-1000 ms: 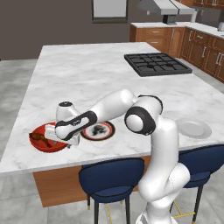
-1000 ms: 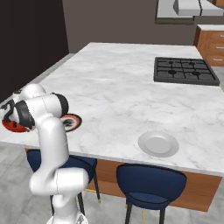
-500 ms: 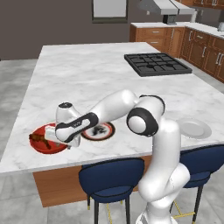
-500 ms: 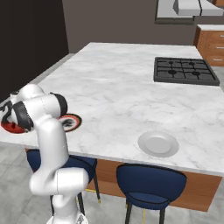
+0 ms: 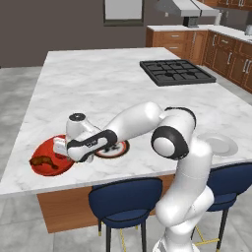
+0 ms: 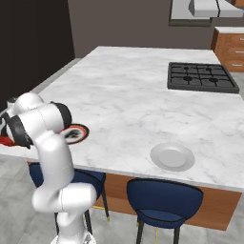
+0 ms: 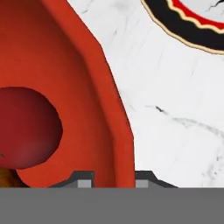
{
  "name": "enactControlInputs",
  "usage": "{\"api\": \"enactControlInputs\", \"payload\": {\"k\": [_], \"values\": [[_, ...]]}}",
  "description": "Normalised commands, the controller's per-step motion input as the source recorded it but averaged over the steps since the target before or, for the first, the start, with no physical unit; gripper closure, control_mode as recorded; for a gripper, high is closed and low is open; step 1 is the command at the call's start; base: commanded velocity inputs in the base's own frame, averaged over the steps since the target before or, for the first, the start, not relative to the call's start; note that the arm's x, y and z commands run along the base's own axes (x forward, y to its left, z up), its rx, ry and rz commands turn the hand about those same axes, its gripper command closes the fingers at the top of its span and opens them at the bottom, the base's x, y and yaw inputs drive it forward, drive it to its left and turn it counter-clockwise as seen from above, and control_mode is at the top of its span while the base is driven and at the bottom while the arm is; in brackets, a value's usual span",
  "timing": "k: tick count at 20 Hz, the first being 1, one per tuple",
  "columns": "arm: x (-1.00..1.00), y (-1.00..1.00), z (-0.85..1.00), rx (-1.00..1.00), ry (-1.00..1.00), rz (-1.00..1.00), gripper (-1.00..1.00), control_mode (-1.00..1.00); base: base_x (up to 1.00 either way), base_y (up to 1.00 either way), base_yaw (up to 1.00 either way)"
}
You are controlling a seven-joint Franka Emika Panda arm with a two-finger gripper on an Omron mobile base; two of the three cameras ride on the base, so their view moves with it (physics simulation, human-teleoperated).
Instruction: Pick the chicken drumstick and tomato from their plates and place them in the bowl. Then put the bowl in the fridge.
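The red bowl sits near the island's front left corner. In it lie the chicken drumstick and the dark-red tomato. My gripper is down at the bowl's right side. In the hand view the gripper straddles the bowl's rim, one fingertip inside and the other outside, both pressed against the wall. Right of the bowl is the dark-rimmed plate, also seen as the dark-rimmed plate. The pale plate rests at the front right, bare.
A black cooktop is set into the far right of the marble island. Blue stools stand below the front edge. Wooden cabinets line the right wall. From the right base view, the pale plate lies near the front edge.
The hand has risen a little, lifting the bowl's right rim. The bowl has tilted and shifted; both plates have stayed where they were.
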Motion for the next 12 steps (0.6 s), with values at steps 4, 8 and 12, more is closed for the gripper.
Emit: {"api": "enactControlInputs", "payload": {"k": [4,8,12], "values": [[-0.08,-0.28,0.28,0.13,0.00,-0.12,1.00,-1.00,0.00,0.00,0.00],[-0.10,-0.38,0.27,0.25,0.00,-0.15,1.00,-1.00,0.00,0.00,0.00],[-0.12,-0.45,0.28,0.31,0.00,-0.18,1.00,-1.00,0.00,0.00,0.00]]}}
